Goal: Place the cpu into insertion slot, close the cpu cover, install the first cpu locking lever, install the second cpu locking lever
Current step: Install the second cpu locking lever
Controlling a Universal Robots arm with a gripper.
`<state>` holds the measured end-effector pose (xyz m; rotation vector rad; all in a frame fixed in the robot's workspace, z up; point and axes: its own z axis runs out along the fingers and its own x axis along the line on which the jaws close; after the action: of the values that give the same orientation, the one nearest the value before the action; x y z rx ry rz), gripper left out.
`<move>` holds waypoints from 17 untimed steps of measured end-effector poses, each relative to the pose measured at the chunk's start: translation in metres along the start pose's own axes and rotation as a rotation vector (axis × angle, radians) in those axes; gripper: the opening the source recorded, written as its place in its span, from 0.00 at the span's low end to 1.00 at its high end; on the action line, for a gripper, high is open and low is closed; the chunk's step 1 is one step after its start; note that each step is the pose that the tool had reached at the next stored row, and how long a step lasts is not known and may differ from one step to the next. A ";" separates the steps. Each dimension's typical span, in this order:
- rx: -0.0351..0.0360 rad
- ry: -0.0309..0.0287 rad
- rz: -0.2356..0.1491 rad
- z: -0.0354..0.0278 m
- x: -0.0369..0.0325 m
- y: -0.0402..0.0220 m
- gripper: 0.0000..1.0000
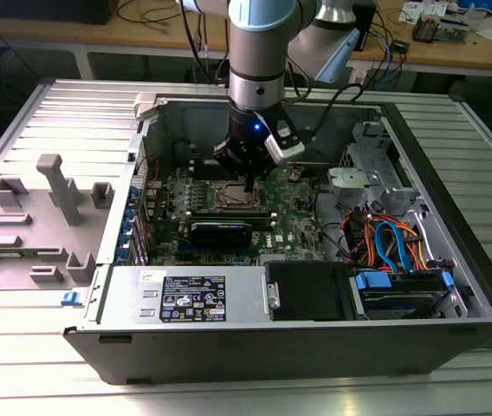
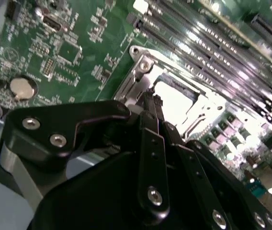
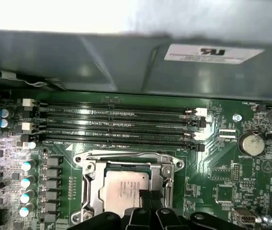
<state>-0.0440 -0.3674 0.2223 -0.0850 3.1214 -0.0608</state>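
Note:
The cpu [image 3: 124,188], a silver-grey square, lies in the insertion slot [image 1: 233,199] on the green motherboard. The cpu cover [image 3: 94,179], a silver frame with a window, lies flat over it; in the second wrist view its corner [image 2: 141,72] shows beside the bright chip [image 2: 174,98]. My gripper [image 3: 148,196] hangs right over the socket, its black fingertips [image 2: 151,103] pressed together at the chip's edge, and I see nothing between them. A thin wire lever [image 3: 126,154] runs along the socket's side by the memory slots. In the exterior view the gripper [image 1: 246,180] stands upright above the socket.
Long black memory slots [image 3: 117,124] run beside the socket, with a coin battery [image 3: 251,143] further along. A black card [image 1: 220,232], the power supply [image 1: 190,299] and a bundle of cables [image 1: 393,243] fill the case. The case wall [image 3: 126,62] rises behind the memory slots.

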 end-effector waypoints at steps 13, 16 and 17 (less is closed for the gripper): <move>0.0012 0.0001 0.000 -0.0221 0.0002 -0.0115 0.11; 0.0012 0.0001 0.000 -0.0220 0.0002 -0.0123 0.11; 0.0012 0.0001 0.000 -0.0220 0.0003 -0.0124 0.11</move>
<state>-0.0440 -0.3789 0.2448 -0.0850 3.1214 -0.0626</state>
